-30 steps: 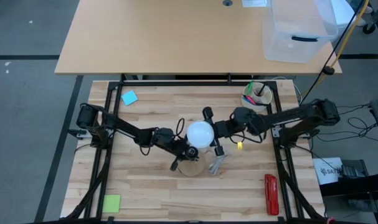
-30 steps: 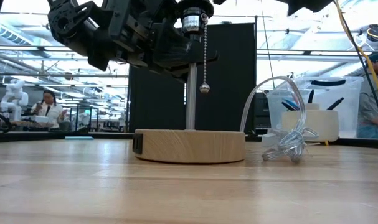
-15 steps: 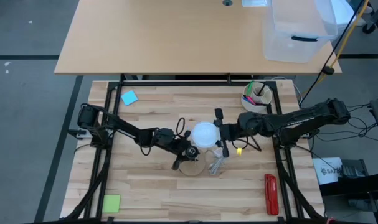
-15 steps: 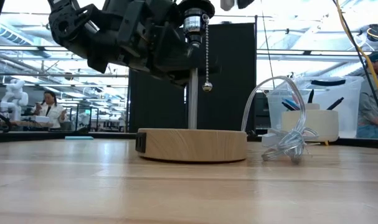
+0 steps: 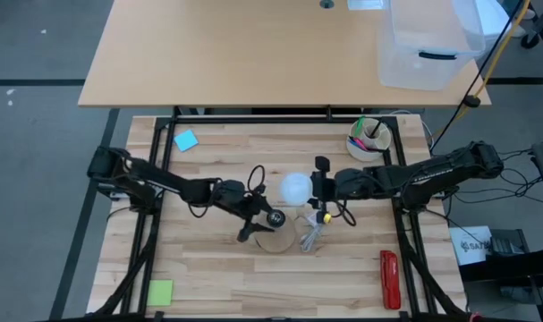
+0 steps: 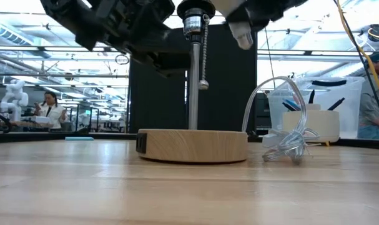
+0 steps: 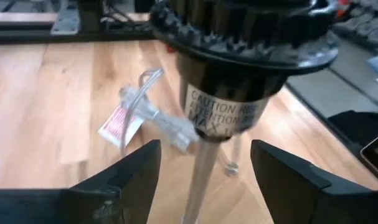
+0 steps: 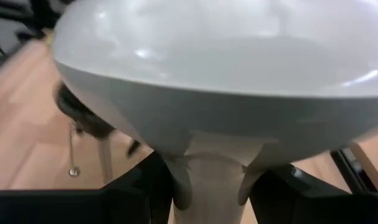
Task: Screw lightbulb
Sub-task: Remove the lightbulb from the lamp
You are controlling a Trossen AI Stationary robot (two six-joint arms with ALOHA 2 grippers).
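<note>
R gripper has the small white round-globed lightbulb pinched at its tapering neck; in the R wrist view the two dark fingers are closed snug on the neck w/ the globe bulging out past the tips. Bulb is up in the air, just beside the black lamp socket w/ the caution label, not in it yet.

L gripper: fingers spread wide, straddling the thin metal lamp post just below the socket, neither pad touching it as far as I can tell. Holds nothing.

Round wooden lamp base sits flat on the wooden slat table, pull chain hanging beside the post.

Step now, my read: carry the bulb away from the socket, down beside the lamp. Tips for screwing it in:
- bulb axis looks tilted vs the post, so square it first or it cross-threads
- close L on the post/socket before any torque, else base spins or tips
- lower till base seats, then short twists + regrip; neck grip is slippery
- keep chain clear of fingers

Screw base of the bulb shows only in the low view, can't confirm the gap to the socket.
</note>
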